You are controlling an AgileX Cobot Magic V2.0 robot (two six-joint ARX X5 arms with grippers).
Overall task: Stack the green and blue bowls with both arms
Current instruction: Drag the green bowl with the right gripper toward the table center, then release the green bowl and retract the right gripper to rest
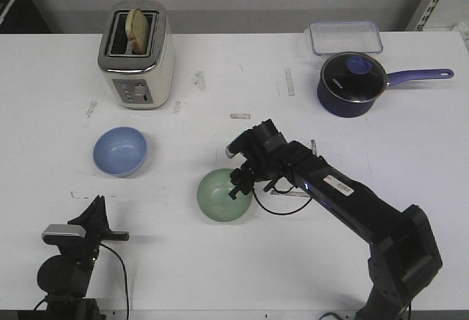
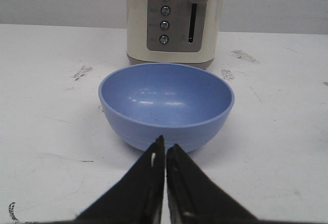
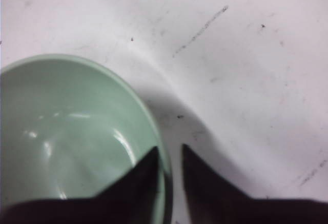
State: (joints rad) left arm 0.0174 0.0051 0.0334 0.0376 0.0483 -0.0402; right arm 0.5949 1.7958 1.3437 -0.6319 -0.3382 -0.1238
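Observation:
The pale green bowl [image 1: 223,195] sits on the white table in front of centre. My right gripper [image 1: 239,187] is at its right rim. In the right wrist view one finger [image 3: 146,170] is inside the green bowl [image 3: 66,131] and the other is outside, with the jaws partly open at the rim. The light blue bowl [image 1: 119,151] stands upright at the left, in front of the toaster. My left gripper [image 1: 98,203] is low near the front edge, just short of the blue bowl [image 2: 165,103]. Its jaws [image 2: 165,146] are shut and hold nothing.
A cream toaster [image 1: 136,55] with toast in it stands at the back left, right behind the blue bowl. A dark purple saucepan with a lid [image 1: 352,83] and a clear plastic container [image 1: 345,37] are at the back right.

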